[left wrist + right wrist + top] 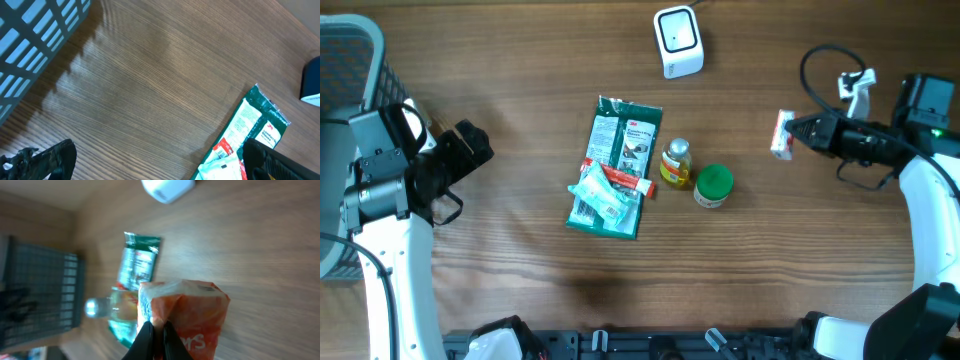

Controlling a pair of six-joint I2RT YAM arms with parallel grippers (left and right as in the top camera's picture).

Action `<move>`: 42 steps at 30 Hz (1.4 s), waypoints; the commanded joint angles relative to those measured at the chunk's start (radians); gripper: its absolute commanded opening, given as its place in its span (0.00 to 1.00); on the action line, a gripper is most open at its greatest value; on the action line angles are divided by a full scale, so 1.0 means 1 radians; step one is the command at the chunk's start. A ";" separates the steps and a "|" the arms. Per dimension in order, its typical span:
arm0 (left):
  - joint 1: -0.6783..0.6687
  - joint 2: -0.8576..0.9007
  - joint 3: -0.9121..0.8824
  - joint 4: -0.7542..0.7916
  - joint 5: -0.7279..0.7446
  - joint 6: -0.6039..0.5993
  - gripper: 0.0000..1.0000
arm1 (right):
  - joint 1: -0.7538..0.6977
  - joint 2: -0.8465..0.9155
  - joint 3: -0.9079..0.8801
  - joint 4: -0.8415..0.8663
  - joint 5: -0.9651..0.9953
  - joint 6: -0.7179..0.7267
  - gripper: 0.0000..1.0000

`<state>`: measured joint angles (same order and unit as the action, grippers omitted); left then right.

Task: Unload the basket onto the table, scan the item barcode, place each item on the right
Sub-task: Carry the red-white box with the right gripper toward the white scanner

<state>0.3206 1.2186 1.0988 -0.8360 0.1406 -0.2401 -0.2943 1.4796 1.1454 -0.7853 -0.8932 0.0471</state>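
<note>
Right pincer (796,130) is pressed together on one edge of the orange snack packet (781,135), pinching it. The packet sits off the worktop (520,280) at the right side, well apart from the barcode scanner (678,42). Left pincer (470,150) is spread wide, holding nothing, near the mesh basket (350,60).

My read of the step: carry the packet to the scanner. To do it well I'd keep the pinch firm, since the film looks floppy. I'd go in over the scanner's dark window and roll the wrist until the code faces it. I can't tell which face has the barcode.

From overhead the packet's long axis runs roughly toward and away from the robot. Its free end points at the scanner side, away from the pincer.
</note>
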 commanded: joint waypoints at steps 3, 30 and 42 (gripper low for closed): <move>-0.003 0.002 0.001 0.002 0.012 0.021 1.00 | -0.081 -0.018 0.014 0.047 -0.253 -0.018 0.04; -0.003 0.002 0.001 0.002 0.012 0.021 1.00 | -0.130 -0.018 0.016 0.099 -0.203 0.092 0.04; -0.003 0.002 0.001 0.002 0.012 0.021 1.00 | 0.102 -0.017 0.330 -0.182 0.019 0.016 0.04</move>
<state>0.3206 1.2186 1.0988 -0.8352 0.1406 -0.2401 -0.2325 1.4796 1.3819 -0.9398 -0.8879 0.1093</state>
